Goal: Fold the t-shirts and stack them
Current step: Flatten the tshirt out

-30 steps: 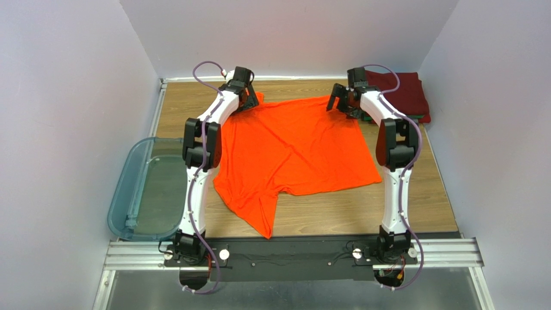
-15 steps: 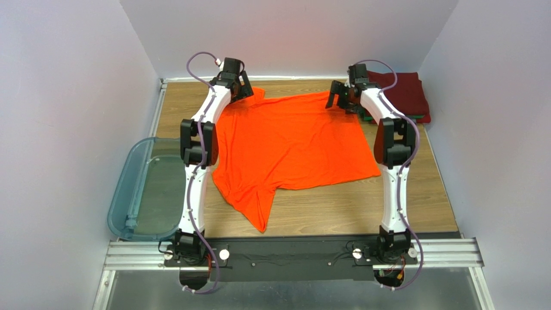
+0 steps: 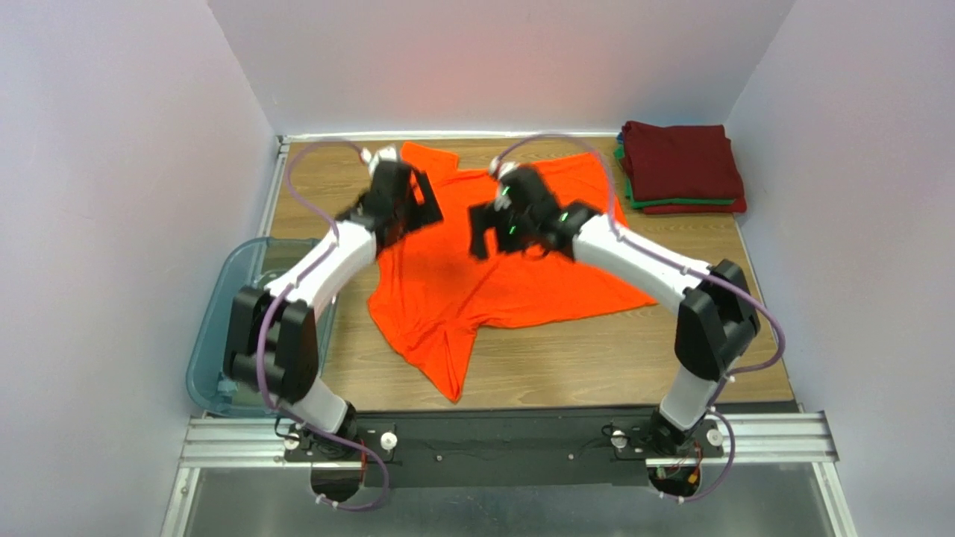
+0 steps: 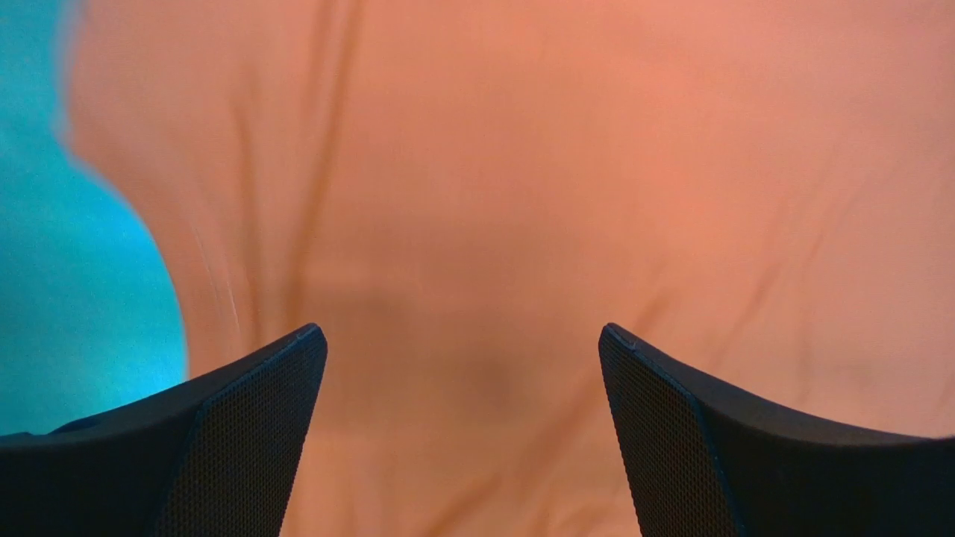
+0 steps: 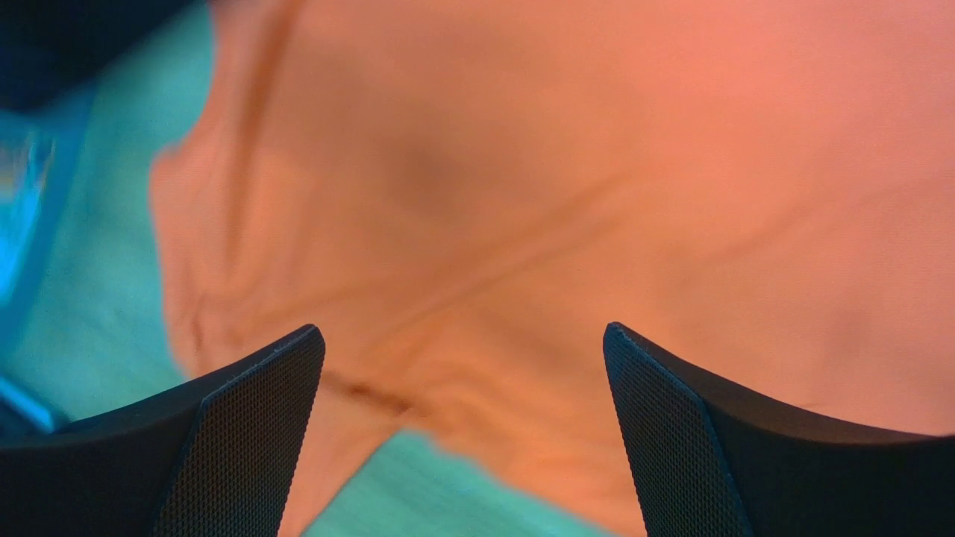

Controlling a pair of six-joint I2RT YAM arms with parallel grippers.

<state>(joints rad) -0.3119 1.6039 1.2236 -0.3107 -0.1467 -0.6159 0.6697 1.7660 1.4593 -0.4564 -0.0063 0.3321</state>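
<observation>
A bright orange t-shirt (image 3: pixel 538 280) lies spread out and rumpled on the wooden table, one sleeve pointing to the near edge. My left gripper (image 3: pixel 417 201) hovers open over the shirt's left part; in the left wrist view its gripper (image 4: pixel 460 336) has mostly orange cloth (image 4: pixel 538 168) below it. My right gripper (image 3: pixel 484 235) hangs open above the shirt's middle; in the right wrist view the gripper (image 5: pixel 462 330) frames the orange cloth (image 5: pixel 583 168) and its edge. Neither holds anything. Folded t-shirts (image 3: pixel 682 166), dark maroon on top with green and red edges below, are stacked at the far right.
A translucent blue-grey bin (image 3: pixel 252 324) stands on the table's left side, beside my left arm. Bare wood (image 3: pixel 628 358) shows in front of the shirt. White walls close in the left, right and far sides.
Both arms have swung from the shirt's far corners inward and nearer, over its middle. Both grippers stay open. The shirt's far edge now lies uncovered on the table.
</observation>
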